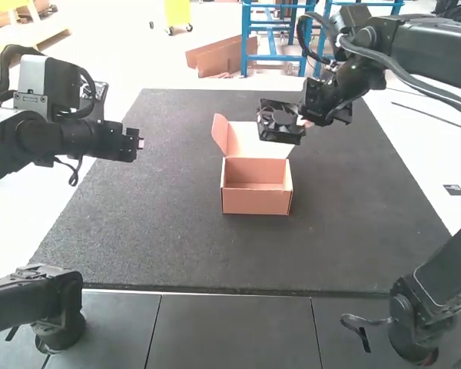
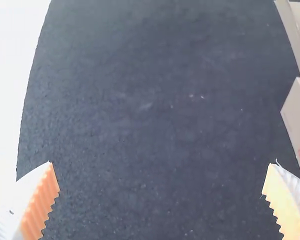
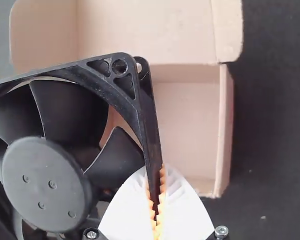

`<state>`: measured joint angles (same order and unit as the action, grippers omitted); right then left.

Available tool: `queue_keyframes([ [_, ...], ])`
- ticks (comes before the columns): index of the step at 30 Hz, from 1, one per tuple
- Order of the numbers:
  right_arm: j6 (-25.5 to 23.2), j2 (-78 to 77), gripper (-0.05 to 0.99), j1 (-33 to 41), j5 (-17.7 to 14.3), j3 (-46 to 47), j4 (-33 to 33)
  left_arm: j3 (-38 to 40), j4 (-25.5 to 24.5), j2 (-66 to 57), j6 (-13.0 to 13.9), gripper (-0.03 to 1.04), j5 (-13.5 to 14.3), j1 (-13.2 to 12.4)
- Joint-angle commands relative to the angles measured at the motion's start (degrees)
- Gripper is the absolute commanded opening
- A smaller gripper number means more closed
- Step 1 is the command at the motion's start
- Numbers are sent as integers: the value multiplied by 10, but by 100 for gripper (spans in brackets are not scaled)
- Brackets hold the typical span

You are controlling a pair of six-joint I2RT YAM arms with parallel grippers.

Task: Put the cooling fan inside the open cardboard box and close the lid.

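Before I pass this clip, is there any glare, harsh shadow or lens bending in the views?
High view: even light, no hard shadow around the box. Left wrist view: the bare table glares white, and the edge of the mat bows. Right wrist view: the fan reads dark against the bright box.

The cardboard box (image 1: 256, 187) sits on the mat (image 1: 138, 231) near its middle, its lid (image 1: 229, 137) standing at its 11 o'clock. The cooling fan (image 1: 279, 123) hangs above the box's 1 o'clock corner in the right gripper (image 1: 306, 119); the left gripper (image 1: 138, 143) hovers at the box's 10 o'clock, well apart.
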<state>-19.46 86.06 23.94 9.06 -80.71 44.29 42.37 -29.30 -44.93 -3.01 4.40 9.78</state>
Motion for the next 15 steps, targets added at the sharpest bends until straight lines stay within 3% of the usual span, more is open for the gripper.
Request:
queue_keyframes([
  [1,-27,40,-1,19,-6,-56,0,6,4,12,6,97,-9,5],
  [9,-58,166,-1,40,11,-131,20,10,5,13,4,97,-10,3],
  [15,-46,223,-1,40,-18,-131,19,20,6,15,-1,97,-10,2],
])
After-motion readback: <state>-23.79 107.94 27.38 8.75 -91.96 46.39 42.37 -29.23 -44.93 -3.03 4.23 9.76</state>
